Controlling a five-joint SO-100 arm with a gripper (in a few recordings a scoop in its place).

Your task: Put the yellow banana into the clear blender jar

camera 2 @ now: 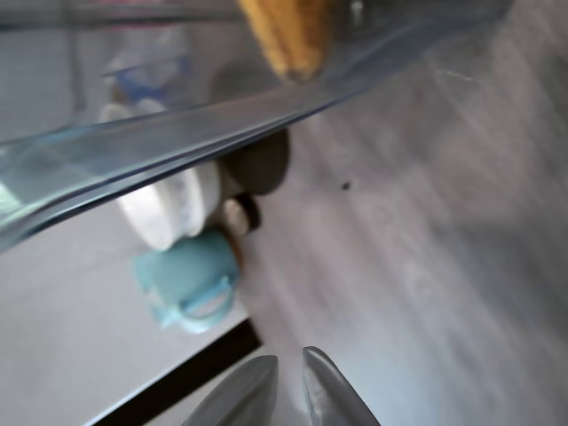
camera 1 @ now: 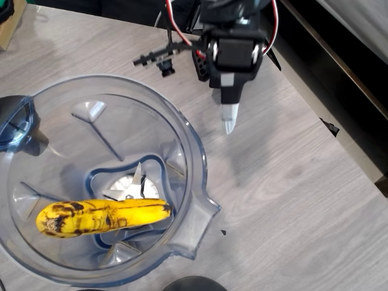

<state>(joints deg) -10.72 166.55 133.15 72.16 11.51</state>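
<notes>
Gripper position: in the overhead view my gripper (camera 1: 228, 121) hangs over bare table to the upper right of the clear blender jar (camera 1: 191, 151), apart from its rim.
Gripper state: in the wrist view my fingertips (camera 2: 253, 382) stand close together with a thin slit between them; nothing is held, so I read my jaws as closed and empty.
Yellow banana: the yellow banana (camera 1: 103, 217) lies inside the jar, resting low across the bottom, stem end pointing to the right of the overhead view, blunt end near the left wall. Dark brown spots mark its left half.
Blade: the steel blade (camera 1: 134, 185) sits at the centre of the jar floor; the banana crosses just in front of it and covers its lower part.
Jar details: the pour spout (camera 1: 209, 212) points to the lower right in the overhead view. In the wrist view the jar's rim (camera 2: 177, 142) runs diagonally across the upper picture, with a yellow shape (camera 2: 284, 35) seen blurred through the wall.
Table: pale grey wood-grain table (camera 1: 291, 194).
Background, wrist view: a white object (camera 2: 169, 209) and a teal object (camera 2: 191, 280) beyond the jar, both too blurred to identify.
</notes>
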